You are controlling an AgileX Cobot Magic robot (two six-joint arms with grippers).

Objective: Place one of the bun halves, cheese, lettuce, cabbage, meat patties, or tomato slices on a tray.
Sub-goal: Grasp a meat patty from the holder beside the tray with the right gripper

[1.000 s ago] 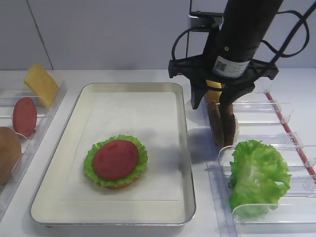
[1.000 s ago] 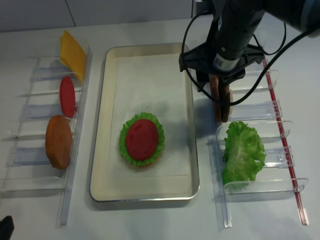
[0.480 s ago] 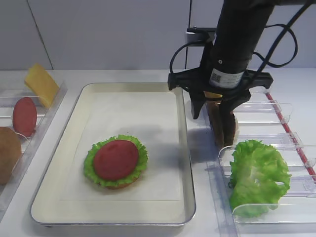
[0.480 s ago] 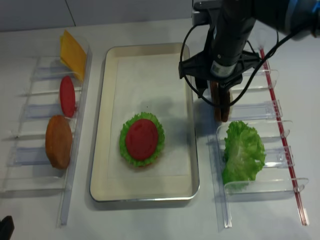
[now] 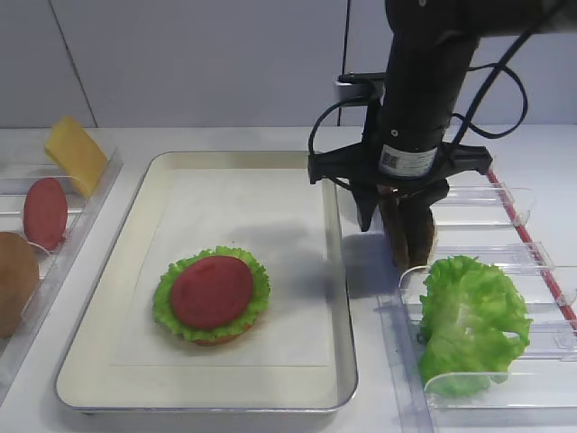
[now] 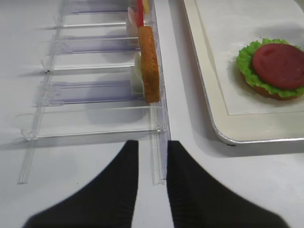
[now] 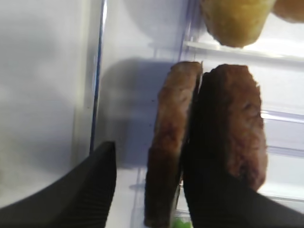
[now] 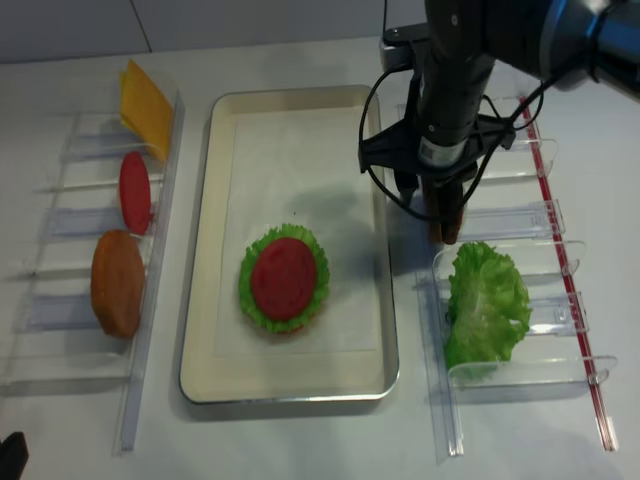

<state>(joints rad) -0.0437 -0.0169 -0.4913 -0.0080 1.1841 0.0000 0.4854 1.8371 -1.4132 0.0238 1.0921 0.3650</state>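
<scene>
Two meat patties (image 7: 237,128) stand on edge in the right rack. My right gripper (image 7: 149,175) is open astride the left patty (image 7: 168,142): one finger in the gap between the patties, the other apart on its left. The same gripper (image 5: 389,221) reaches down from above. The tray (image 5: 335,271) holds a tomato slice (image 5: 212,290) on lettuce (image 5: 257,271) over a bun half. In the left rack stand cheese (image 5: 74,153), a tomato slice (image 5: 45,212) and a bun half (image 5: 13,280). My left gripper (image 6: 152,185) hangs open with a narrow gap. Cabbage is out of view.
A lettuce leaf (image 5: 469,320) fills the right rack's front slots, close in front of the patties. A yellow-tan piece (image 7: 235,19) stands in the slot behind them. The end of the left rack's rail (image 6: 159,156) lies below my left gripper's fingers.
The right arm has come lower over the patties and its jaws have narrowed around the left patty. Nothing else has moved.
</scene>
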